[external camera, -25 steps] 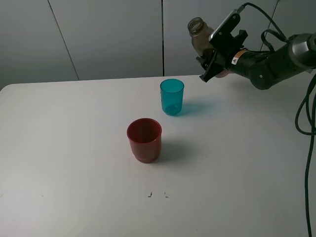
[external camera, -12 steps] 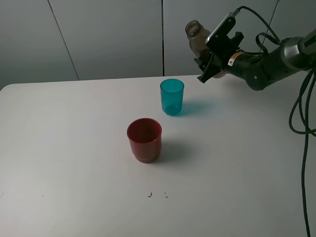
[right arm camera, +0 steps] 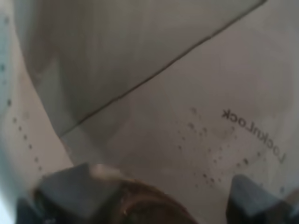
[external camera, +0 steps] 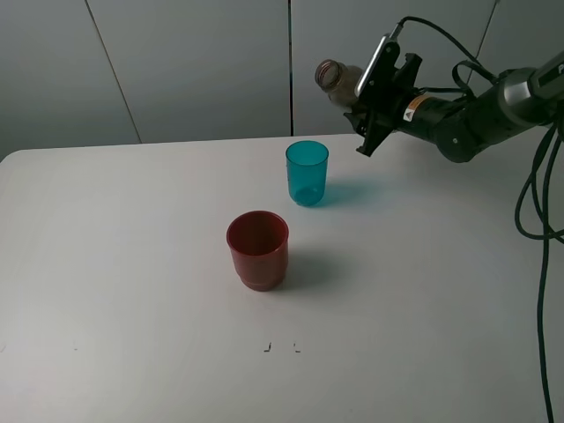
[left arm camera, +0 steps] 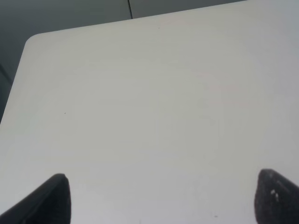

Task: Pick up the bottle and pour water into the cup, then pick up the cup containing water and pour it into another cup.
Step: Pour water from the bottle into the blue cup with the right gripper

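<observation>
My right claw was clenched on the bottle, holding it tipped in the air, up beyond the cup on the counter. Nearer the camera stood another cup. My left claw hung released.

The right arm is black with a grey joint, an orange-white label and black cables at 3 o'clock.
</observation>
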Controlling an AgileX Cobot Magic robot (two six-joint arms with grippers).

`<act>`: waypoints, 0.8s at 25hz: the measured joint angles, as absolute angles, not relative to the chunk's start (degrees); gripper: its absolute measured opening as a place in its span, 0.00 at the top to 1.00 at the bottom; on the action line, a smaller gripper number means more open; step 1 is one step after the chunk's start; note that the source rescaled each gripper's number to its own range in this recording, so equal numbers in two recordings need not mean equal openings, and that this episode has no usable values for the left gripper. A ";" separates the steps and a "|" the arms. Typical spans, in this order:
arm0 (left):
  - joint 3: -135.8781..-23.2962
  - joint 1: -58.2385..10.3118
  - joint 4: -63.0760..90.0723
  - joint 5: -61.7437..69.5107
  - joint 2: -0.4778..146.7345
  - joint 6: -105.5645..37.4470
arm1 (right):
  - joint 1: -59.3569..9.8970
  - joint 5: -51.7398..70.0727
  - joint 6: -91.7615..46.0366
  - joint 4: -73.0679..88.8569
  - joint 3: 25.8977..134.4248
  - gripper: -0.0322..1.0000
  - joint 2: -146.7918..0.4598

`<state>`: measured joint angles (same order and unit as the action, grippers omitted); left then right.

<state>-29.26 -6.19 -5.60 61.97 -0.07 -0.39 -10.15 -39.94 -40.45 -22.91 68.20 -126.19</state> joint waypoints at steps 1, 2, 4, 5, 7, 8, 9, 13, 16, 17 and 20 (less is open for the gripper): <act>-29.26 -6.19 -5.60 61.97 -0.07 -0.39 | -10.15 -39.94 -41.85 -22.91 68.20 0.97 -126.19; -29.26 -6.19 -5.60 61.97 -0.07 -0.39 | -10.15 -39.94 -43.22 -22.91 68.20 0.97 -126.19; -29.26 -6.19 -5.60 61.97 -0.07 -0.39 | -10.15 -39.94 -45.68 -22.96 68.20 0.97 -126.19; -29.26 -6.19 -5.60 61.97 -0.07 -0.39 | -10.15 -39.94 -46.99 -22.96 68.20 0.97 -126.19; -29.26 -6.19 -5.60 61.97 -0.07 -0.39 | -10.15 -39.94 -49.19 -22.96 68.20 0.97 -126.19; -29.26 -6.19 -5.60 61.97 -0.07 -0.39 | -10.15 -39.94 -49.97 -22.96 68.20 0.97 -126.19; -29.26 -6.19 -5.60 61.97 -0.07 -0.39 | -10.15 -39.94 -50.65 -22.96 68.20 0.97 -126.19; -29.26 -6.19 -5.60 61.97 -0.07 -0.39 | -10.15 -39.94 -53.99 -23.29 68.20 0.97 -126.19; -29.26 -6.19 -5.60 61.97 -0.07 -0.39 | -10.15 -39.94 -55.73 -23.42 68.20 0.97 -126.19; -29.26 -6.19 -5.60 61.97 -0.07 -0.39 | -10.15 -39.94 -56.08 -23.84 68.20 0.97 -126.19; -29.26 -6.19 -5.60 61.97 -0.07 -0.39 | -10.19 -39.94 -56.44 -25.52 68.20 0.97 -126.19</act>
